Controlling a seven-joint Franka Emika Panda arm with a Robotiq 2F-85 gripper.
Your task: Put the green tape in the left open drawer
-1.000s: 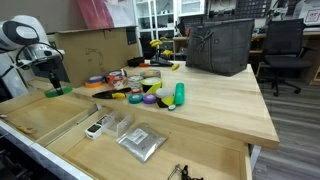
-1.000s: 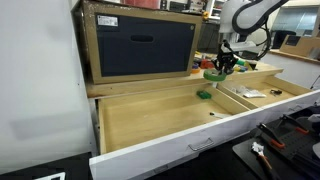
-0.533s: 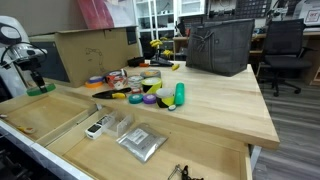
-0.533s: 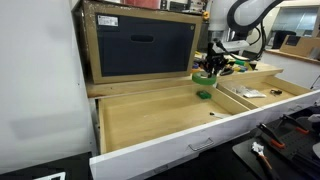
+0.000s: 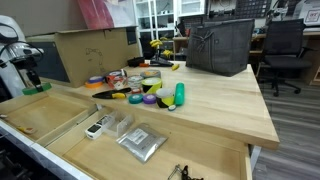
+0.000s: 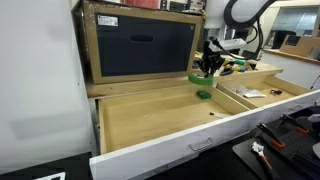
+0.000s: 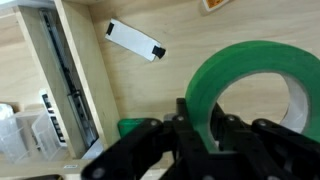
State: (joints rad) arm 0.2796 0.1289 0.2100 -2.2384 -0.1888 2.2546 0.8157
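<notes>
Jaws: clamped on the band of the green tape (image 5: 37, 89), pointing straight down.
Exterior view, arm: the white arm (image 5: 12, 35) stands at the 9 o'clock edge with its wrist vertical. The tape hangs level beneath it, over the far end of the left open drawer (image 5: 45, 118).
Exterior view, surroundings: the drawer with white trays (image 5: 108, 126) lies at 3 o'clock of the open one. Loose rolls (image 5: 150, 90) sit on the worktop (image 5: 215, 105), well apart from the tape.
Exterior view, drawer front: the arm (image 6: 238, 14) comes in from 12 o'clock, bent, and its forearm drops to the tape (image 6: 203, 77). The tape is held clear above the drawer (image 6: 150, 118), near the back wall. A small green thing (image 6: 204, 95) lies on the drawer bottom at 6 o'clock of the tape.
Wrist view: the tape (image 7: 250, 75) fills the 3 o'clock side as an open ring, with black fingers (image 7: 192, 135) on either side of its near wall. Bare wood shows behind it, and a white tag (image 7: 135, 40) lies at 11 o'clock.
</notes>
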